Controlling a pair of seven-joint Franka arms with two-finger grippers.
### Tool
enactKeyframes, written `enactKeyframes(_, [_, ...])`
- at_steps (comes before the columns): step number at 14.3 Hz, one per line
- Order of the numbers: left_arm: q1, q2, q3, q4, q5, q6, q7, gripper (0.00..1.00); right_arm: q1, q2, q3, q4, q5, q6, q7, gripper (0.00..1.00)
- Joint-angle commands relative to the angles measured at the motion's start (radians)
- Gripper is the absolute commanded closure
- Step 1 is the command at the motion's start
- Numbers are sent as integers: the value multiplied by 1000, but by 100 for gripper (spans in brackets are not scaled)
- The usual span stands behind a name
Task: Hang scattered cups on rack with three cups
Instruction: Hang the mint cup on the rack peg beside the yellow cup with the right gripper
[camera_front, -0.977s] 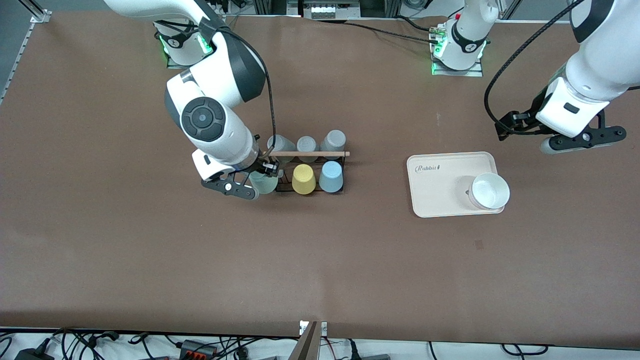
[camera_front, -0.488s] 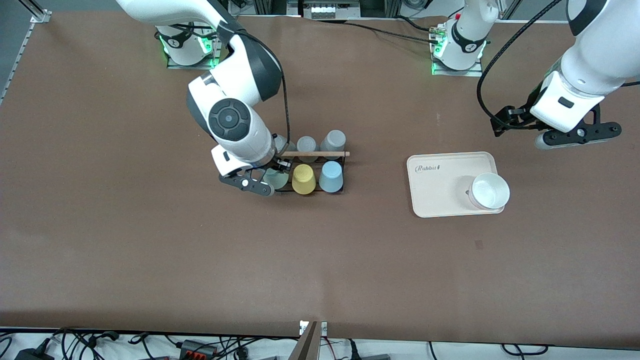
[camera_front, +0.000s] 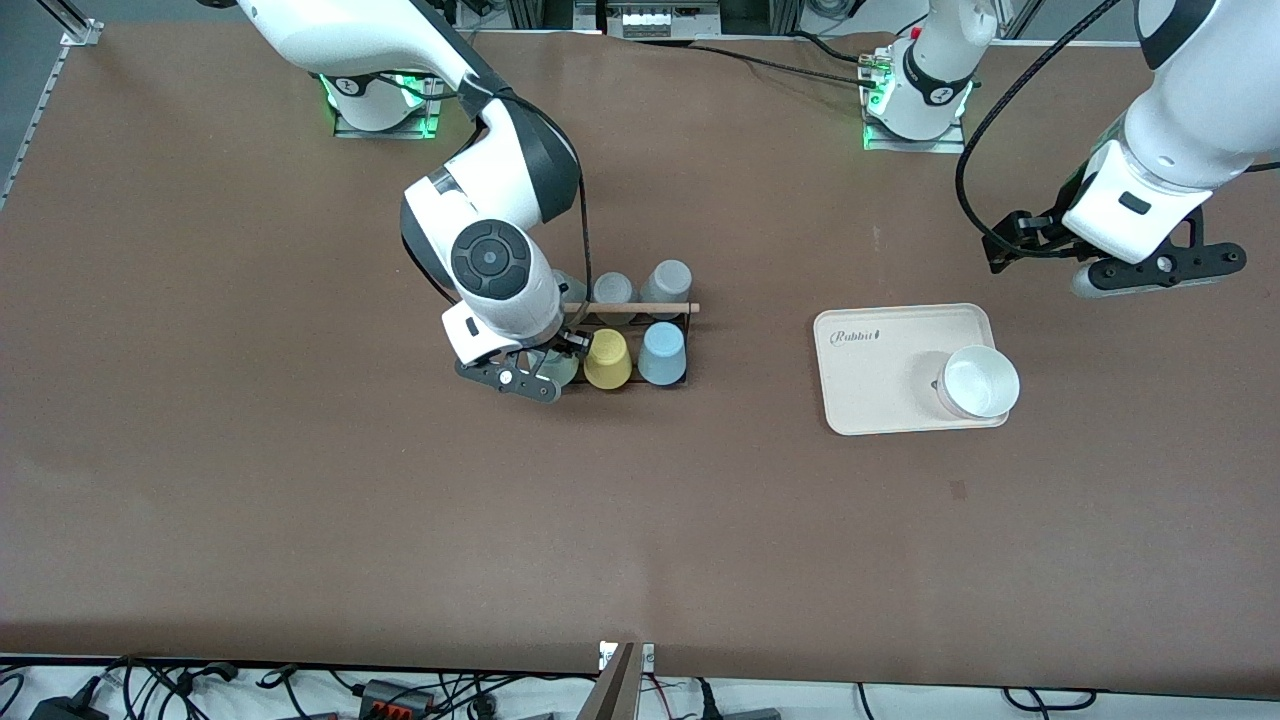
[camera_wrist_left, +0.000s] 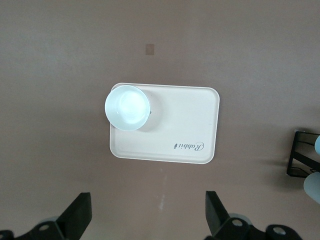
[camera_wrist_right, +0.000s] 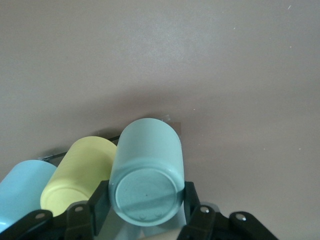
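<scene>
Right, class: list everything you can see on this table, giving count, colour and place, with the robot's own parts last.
mint-green cup: one, held upside down at the rack's right-arm end.
yellow cup: one, on the rack beside it.
light blue cup: one, beside the yellow.
grey cups: three, rack's back row.
rack: one, black wire, wooden bar, mid-table.
tray: one, cream, toward the left arm's end.
white bowl: one, on the tray.
right gripper: fingers shut on the mint-green cup.
left gripper: open, waiting above the tray.

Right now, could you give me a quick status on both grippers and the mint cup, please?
Right gripper shut on mint-green cup, upside down at the rack beside the yellow cup. Left gripper open, waiting above the cream tray. Nothing in the way.
</scene>
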Motion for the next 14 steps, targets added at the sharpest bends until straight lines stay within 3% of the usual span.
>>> enactKeyframes(1, [5, 5, 4, 24, -20, -22, 25, 0, 12, 27, -6, 8, -18, 27, 23, 60])
enactKeyframes(6, [6, 5, 4, 24, -20, -22, 25, 0, 23, 40, -6, -13, -19, 52, 23, 53])
enactKeyframes(7, [6, 5, 4, 24, -20, -22, 25, 0, 22, 40, -6, -13, -18, 52, 21, 40])
enactKeyframes(8, [8, 7, 4, 24, -20, -22, 27, 0, 19, 38, -6, -13, -18, 51, 15, 16])
enactKeyframes(9, [8, 7, 4, 24, -20, -22, 27, 0, 14, 37, -6, -12, -18, 51, 15, 0])
enactKeyframes(14, [10, 7, 6, 24, -20, -19, 27, 0, -26, -26, -9, 5, -16, 35, -144, 0])
